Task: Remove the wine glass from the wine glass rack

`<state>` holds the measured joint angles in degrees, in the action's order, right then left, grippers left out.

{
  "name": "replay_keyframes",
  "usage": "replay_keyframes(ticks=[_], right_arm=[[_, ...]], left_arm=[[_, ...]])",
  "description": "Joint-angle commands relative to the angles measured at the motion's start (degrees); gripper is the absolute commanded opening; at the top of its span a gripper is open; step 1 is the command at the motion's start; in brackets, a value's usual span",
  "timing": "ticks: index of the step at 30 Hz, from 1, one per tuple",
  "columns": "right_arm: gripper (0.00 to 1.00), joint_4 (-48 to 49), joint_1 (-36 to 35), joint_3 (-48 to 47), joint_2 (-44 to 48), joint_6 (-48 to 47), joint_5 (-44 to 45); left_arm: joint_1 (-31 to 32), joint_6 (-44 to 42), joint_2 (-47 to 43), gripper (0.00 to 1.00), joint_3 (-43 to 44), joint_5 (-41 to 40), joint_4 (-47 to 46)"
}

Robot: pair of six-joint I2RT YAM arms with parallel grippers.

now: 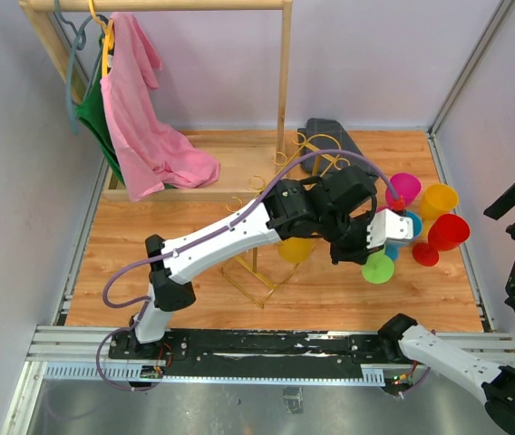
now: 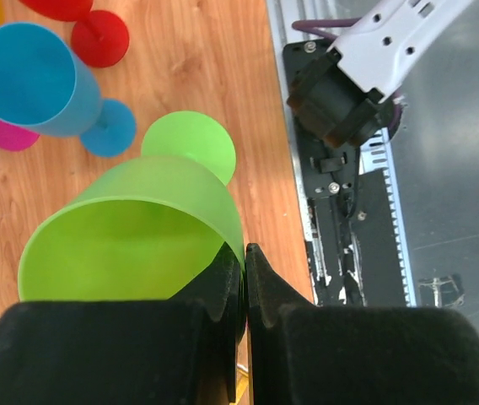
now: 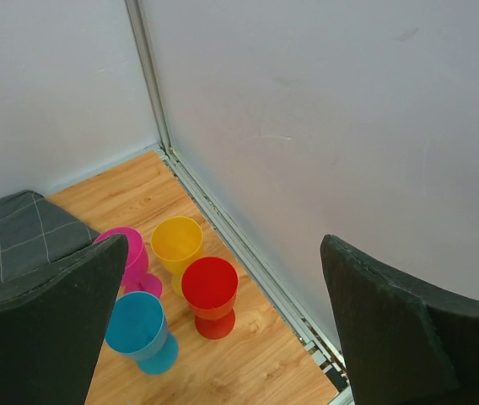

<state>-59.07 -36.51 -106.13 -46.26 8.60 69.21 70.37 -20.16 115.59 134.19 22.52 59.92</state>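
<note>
One green wine glass [image 2: 121, 245], rim pinched in your left jaws, points stem-first ahead; right jaws gape empty.

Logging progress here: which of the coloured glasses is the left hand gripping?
The green glass: the left hand is shut on its rim. The blue glass, pink glass, yellow glass and red glass stand ungripped nearby.

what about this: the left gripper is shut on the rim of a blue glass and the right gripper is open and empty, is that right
Not quite: the left gripper is shut on the rim of the green glass, not a blue one. The left wrist view shows it; the blue glass sits apart, untouched. The right gripper is open and empty, as you said.
</note>
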Motion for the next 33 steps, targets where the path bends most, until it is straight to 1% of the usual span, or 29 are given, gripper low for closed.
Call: replay_keyframes(ticks=[1,9,15,22,33], right_arm=[[0.99,-3.47,0.83,-0.68,0.7,3.85,0.14],[0.99,-4.19,0.83,0.74,0.91,7.11,-2.07],[0.99,-4.97,0.83,0.99,1.17,8.77,-3.3],[0.99,-5.42,0.83,2.58,1.27,10.83,-4.72],[0.99,-5.16,0.82,2.93,0.73,12.11,-6.08]], left_arm=[[0.88,-3.08,1.83,0.0,1.1,-3.77,0.04],[2.51,-7.02,6.71,0.0,3.33,-5.25,0.04],[2.51,-10.76,9.78,0.0,3.56,-7.5,-0.04],[2.62,-13.82,12.87,0.0,5.34,-5.82,-0.05],[2.58,-18.08,16.08,0.0,4.79,-5.24,0.27]])
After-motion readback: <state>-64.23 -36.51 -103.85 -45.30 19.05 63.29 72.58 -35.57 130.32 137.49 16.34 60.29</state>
